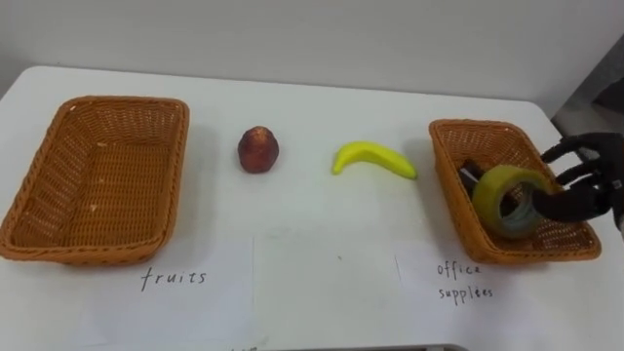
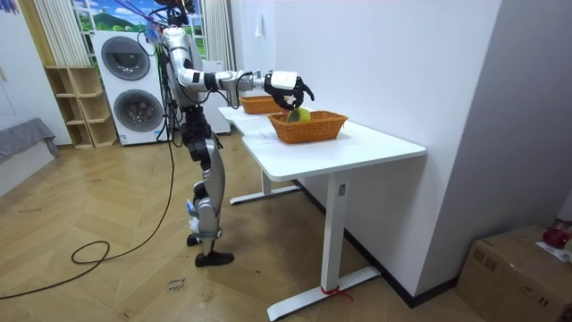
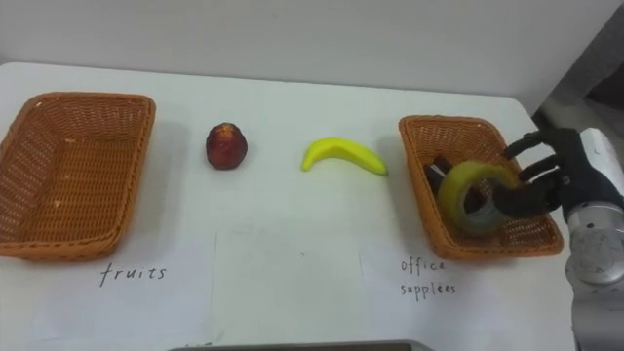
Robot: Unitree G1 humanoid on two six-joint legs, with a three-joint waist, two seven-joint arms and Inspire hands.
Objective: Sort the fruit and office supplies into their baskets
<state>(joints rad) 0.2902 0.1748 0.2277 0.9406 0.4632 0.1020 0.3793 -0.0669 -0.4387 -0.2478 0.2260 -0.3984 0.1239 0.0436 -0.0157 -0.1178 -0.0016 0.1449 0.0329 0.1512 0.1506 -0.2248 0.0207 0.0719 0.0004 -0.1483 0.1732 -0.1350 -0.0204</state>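
- Over right-edge basket (image 3: 414,185): right hand (image 3: 564,175) holds tape roll (image 3: 456,191), thumb hooked thru it, other fingers spread.
- Mid-table (image 3: 292,97): red fruit (image 3: 226,146), banana (image 3: 343,156).
- Left edge: 2nd basket (image 3: 78,97).

A white worktop (image 2: 357,143) on white legs fills the middle of the room view, set against a plain white wall (image 2: 402,63). At ten o'clock from it stand two stacked washing machines (image 2: 130,89), with an open wooden shelf (image 2: 76,94) just beside them at nine o'clock. A striped curtain (image 2: 54,31) hangs at eleven o'clock. At four o'clock a cardboard box (image 2: 514,273) sits on the wooden floor (image 2: 107,286). A grey cushion (image 2: 22,139) shows at nine o'clock.
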